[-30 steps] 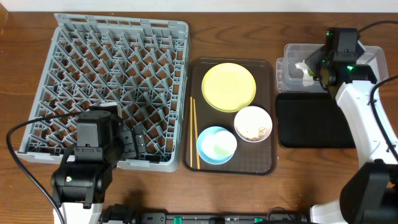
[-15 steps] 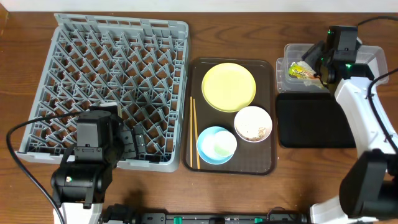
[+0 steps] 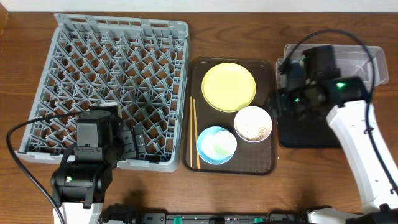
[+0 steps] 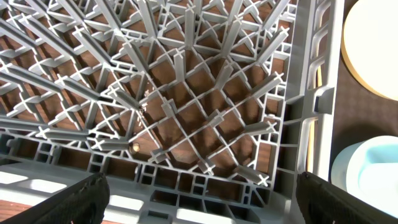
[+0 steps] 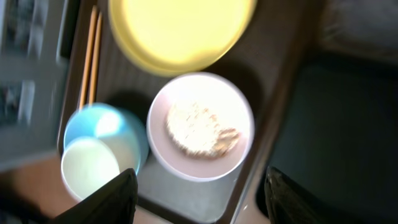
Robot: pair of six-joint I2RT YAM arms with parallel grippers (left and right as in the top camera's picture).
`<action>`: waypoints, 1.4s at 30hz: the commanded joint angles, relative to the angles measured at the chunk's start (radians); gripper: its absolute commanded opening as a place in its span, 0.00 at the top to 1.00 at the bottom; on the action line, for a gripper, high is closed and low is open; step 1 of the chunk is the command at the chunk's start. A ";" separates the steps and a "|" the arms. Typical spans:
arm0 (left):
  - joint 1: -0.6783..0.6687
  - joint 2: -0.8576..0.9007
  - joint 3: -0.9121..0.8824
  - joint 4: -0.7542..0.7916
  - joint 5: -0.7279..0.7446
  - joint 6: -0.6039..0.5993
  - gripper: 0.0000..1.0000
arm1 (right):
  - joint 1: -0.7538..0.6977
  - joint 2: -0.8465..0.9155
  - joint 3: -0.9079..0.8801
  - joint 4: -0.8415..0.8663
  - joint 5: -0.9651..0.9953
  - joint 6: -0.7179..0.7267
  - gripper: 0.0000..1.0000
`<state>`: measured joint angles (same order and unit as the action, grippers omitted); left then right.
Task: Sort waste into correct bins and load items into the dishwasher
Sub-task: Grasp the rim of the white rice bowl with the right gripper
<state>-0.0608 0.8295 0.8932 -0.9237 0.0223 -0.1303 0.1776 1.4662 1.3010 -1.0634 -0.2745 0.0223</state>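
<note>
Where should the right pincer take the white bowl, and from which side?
Pinch the rim of the white bowl from above, one finger inside and one outside, at the edge nearest the robot. It sits upright with crumbs in it; the plate and blue bowl crowd its far and left sides, while the near side faces bare brown tray.

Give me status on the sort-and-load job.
Early. Done: no wrapper or tissue lies loose in view; the clear tub is partly hidden by the right arm. In hand: nothing. The right gripper is open and moving toward the white bowl holding crumbs, and the left gripper is open over the rack. Left: the rack is empty; plate, blue bowl with cup, white bowl and chopsticks all sit on the brown tray.
</note>
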 commanded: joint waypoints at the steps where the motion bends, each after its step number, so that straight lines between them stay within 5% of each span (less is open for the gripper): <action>1: -0.003 -0.001 0.021 -0.003 -0.008 -0.002 0.04 | 0.071 0.005 -0.075 0.003 -0.013 -0.061 0.38; 10: -0.003 -0.001 0.021 -0.003 -0.008 -0.002 0.04 | 0.176 0.006 -0.320 0.224 -0.013 -0.128 0.56; 17: -0.003 -0.001 0.021 -0.003 -0.008 -0.002 0.04 | 0.246 0.006 -0.458 0.393 0.010 -0.166 0.52; 23: -0.003 -0.001 0.021 -0.006 -0.008 -0.002 0.04 | 0.262 0.006 -0.501 0.414 0.076 -0.166 0.55; 30: -0.003 -0.001 0.021 -0.007 -0.008 -0.002 0.04 | 0.262 0.006 -0.521 0.432 0.076 -0.166 0.73; 42: -0.003 -0.001 0.021 -0.007 -0.008 -0.002 0.04 | 0.262 0.006 -0.563 0.446 0.162 -0.164 0.82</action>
<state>-0.0608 0.8295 0.8936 -0.9276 0.0223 -0.1303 0.4294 1.4662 0.7464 -0.6201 -0.1646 -0.1436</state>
